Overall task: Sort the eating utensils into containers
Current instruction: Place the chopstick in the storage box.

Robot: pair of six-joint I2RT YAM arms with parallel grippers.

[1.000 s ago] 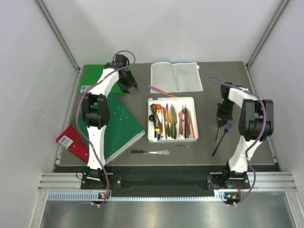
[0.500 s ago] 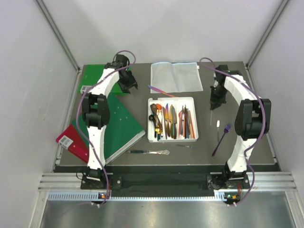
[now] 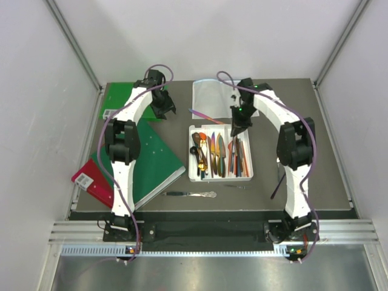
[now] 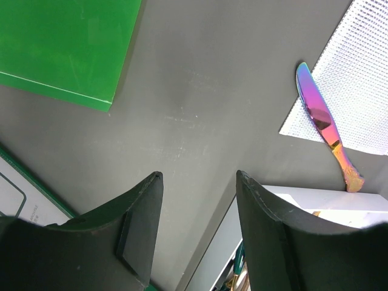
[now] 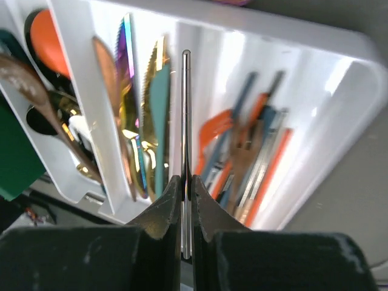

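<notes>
Silver chopstick [image 5: 186, 121] is hanging over the white tray [image 5: 339, 54], pinched in the right gripper [image 5: 186, 185], whose fingers are clamping its shaft with most of the length projecting ahead. It is looking thin, stiff, light and slippery, so a hold nearer mid-length would probably swivel less. Left gripper [image 4: 199, 182] is hovering with fingers apart, empty, near the iridescent knife [image 4: 321, 121].

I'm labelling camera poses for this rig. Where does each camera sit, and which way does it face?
Top external: above and behind the bases, looking down on the table, left arm and right arm whole.
Left wrist: facing down past the open left gripper at the green book and iridescent knife.
Right wrist: looking down along the right gripper, shut on a slim silver utensil, into the white tray.
Shared: both wrist views catch the white tray's rim.
</notes>
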